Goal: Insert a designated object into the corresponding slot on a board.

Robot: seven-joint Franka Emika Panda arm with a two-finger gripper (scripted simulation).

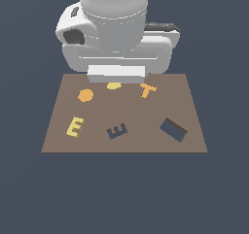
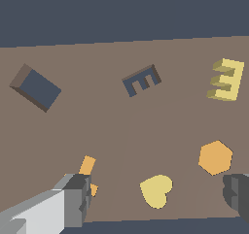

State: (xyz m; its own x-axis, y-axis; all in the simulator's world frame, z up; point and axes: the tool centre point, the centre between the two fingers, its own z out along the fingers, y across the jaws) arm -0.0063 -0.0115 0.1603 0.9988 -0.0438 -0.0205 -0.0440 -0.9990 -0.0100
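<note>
Nothing is done yet: the yellow E (image 1: 75, 126) lies loose on the board (image 1: 194, 131), beside the empty navy E slot (image 1: 116, 131), apart from it. The end effector (image 2: 158, 196) hangs wide open, holding nothing, above the yellow heart (image 2: 155, 191). Grasp and insertion remain.

Flat orange T-shaped piece (image 1: 148, 90): lies toward the exterior view's right, partly hidden in the wrist view (image 2: 88, 168).
Flat orange many-sided disc (image 1: 85, 95) (image 2: 215, 157): lies toward the exterior view's left, apart from the others.
Flat pale-yellow heart-shaped piece (image 1: 114, 86) (image 2: 156, 191): lies between the T and the disc.
Large dark navy rectangular recess (image 1: 173, 129) (image 2: 40, 89): set askew, well apart from the three pieces.
</note>
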